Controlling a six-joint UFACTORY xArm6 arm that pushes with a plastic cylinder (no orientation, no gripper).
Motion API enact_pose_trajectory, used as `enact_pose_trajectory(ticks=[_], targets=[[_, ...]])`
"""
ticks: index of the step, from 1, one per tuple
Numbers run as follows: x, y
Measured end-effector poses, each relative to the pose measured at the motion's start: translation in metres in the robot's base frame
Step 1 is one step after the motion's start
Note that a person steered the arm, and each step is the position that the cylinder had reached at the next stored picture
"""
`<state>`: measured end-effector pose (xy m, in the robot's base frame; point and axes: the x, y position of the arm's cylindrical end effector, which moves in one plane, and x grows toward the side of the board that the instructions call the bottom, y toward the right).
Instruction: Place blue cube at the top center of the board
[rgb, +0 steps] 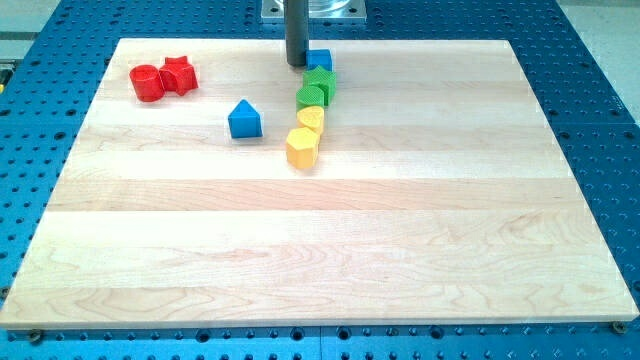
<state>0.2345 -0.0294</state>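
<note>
The blue cube (319, 59) sits at the upper centre of the frame, close to the top edge of the wooden board (420, 230), with my tip (297, 65) touching or just beside its left face; there are no jaws here, only a plain dark rod. The cube seems to rest against the green star block (320, 81) just below it, so I judge a further push could drag that block and the green (311, 97) and yellow (311, 119) pieces beneath, or slide the cube off the top edge. The blocks look like faintly textured, hard, matt plastic on pale, planked wood.
</note>
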Motion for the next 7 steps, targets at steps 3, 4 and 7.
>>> enact_pose_trajectory(ticks=[3,4,7], targets=[[-0.011,0.017],[-0.010,0.031],[-0.015,0.032]])
